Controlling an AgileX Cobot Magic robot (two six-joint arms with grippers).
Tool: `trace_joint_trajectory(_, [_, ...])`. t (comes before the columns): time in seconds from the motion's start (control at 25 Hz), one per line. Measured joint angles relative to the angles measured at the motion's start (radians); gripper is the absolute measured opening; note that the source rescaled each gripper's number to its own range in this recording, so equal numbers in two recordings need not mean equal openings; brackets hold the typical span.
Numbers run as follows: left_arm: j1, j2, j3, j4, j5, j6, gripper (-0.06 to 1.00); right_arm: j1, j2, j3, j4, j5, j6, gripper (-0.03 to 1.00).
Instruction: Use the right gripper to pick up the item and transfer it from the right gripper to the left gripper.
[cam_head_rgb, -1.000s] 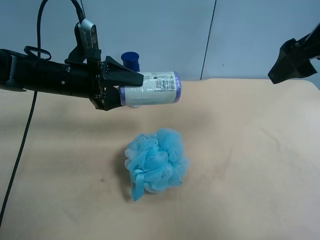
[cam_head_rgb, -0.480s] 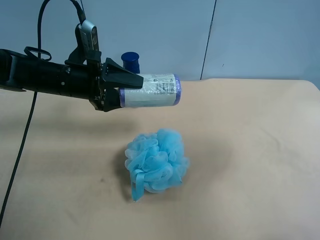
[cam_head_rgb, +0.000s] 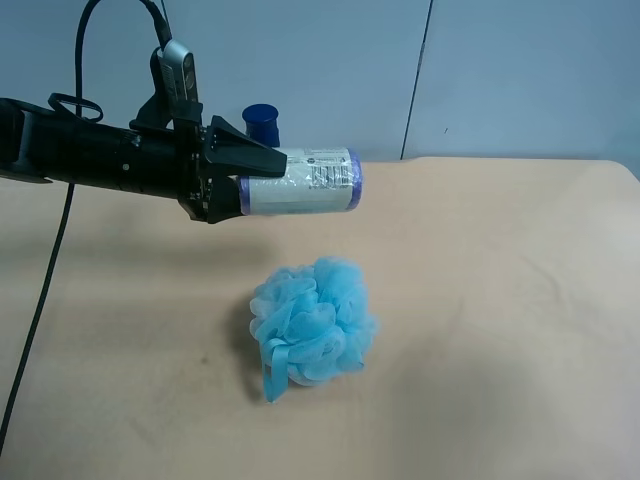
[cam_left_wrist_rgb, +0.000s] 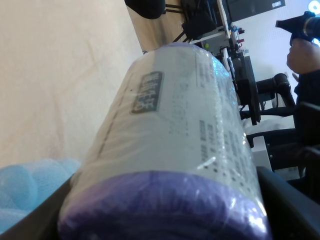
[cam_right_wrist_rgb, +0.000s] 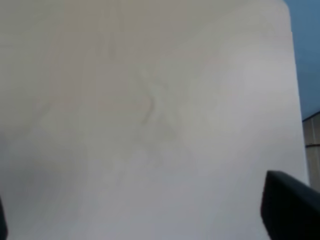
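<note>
The item (cam_head_rgb: 305, 180), a white container with purple-blue ends and printed text, is held level in the air by my left gripper (cam_head_rgb: 243, 182), on the black arm with the silver camera at the exterior high view's left. The gripper is shut on one end of the item. In the left wrist view the item (cam_left_wrist_rgb: 175, 125) fills the frame, with a black finger (cam_left_wrist_rgb: 292, 207) beside it. My right gripper (cam_right_wrist_rgb: 145, 215) is out of the exterior high view. Its wrist view shows only bare tablecloth and one black fingertip (cam_right_wrist_rgb: 289, 205) at each edge, wide apart and empty.
A fluffy light-blue bath sponge (cam_head_rgb: 312, 322) lies on the beige tablecloth (cam_head_rgb: 500, 300) below the held item. A dark-blue-capped bottle (cam_head_rgb: 262, 122) stands behind the left gripper near the back wall. A black cable (cam_head_rgb: 40, 300) hangs at the view's left.
The black right arm, seen at the upper right of the exterior high view a second ago, has withdrawn out of that view. The left gripper and the item have stayed still.
</note>
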Motion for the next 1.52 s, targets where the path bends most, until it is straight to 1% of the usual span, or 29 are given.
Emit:
trace_joint_trajectory(0.32, [0.0, 0.0, 0.0, 0.007, 0.0, 0.0, 0.01, 0.0, -0.122, 0.169, 0.023, 0.013, 0.0, 1.0])
trace_joint_trajectory(0.48, [0.0, 0.0, 0.0, 0.007, 0.0, 0.0, 0.01, 0.0, -0.128, 0.178, 0.026, 0.015, 0.0, 1.0])
trace_joint_trajectory(0.64, [0.0, 0.0, 0.0, 0.007, 0.0, 0.0, 0.01, 0.0, -0.128, 0.178, 0.048, 0.015, 0.0, 0.93])
trace_joint_trajectory(0.72, [0.0, 0.0, 0.0, 0.007, 0.0, 0.0, 0.01, 0.0, -0.128, 0.178, 0.073, 0.015, 0.0, 0.88])
trace_joint_trajectory(0.84, [0.0, 0.0, 0.0, 0.007, 0.0, 0.0, 0.01, 0.0, -0.136, 0.178, 0.081, 0.015, 0.0, 0.81])
trace_joint_trajectory(1.0, [0.0, 0.0, 0.0, 0.007, 0.0, 0.004, 0.01, 0.0, -0.138, 0.178, 0.086, 0.015, 0.013, 0.79])
trace_joint_trajectory(1.04, [0.0, 0.0, 0.0, 0.007, 0.0, 0.006, 0.01, 0.0, -0.138, 0.178, 0.086, 0.007, 0.014, 0.79])
trace_joint_trajectory(1.12, [0.0, 0.0, 0.0, 0.007, 0.0, 0.008, 0.01, 0.0, -0.138, 0.189, 0.085, -0.065, 0.014, 0.78])
trace_joint_trajectory(1.2, [0.0, 0.0, 0.0, 0.007, 0.0, 0.009, 0.01, 0.0, -0.138, 0.219, 0.085, -0.112, 0.015, 0.78])
trace_joint_trajectory(1.52, [0.0, 0.0, 0.0, 0.011, -0.001, 0.011, 0.01, 0.0, -0.138, 0.234, 0.086, -0.138, 0.015, 0.78])
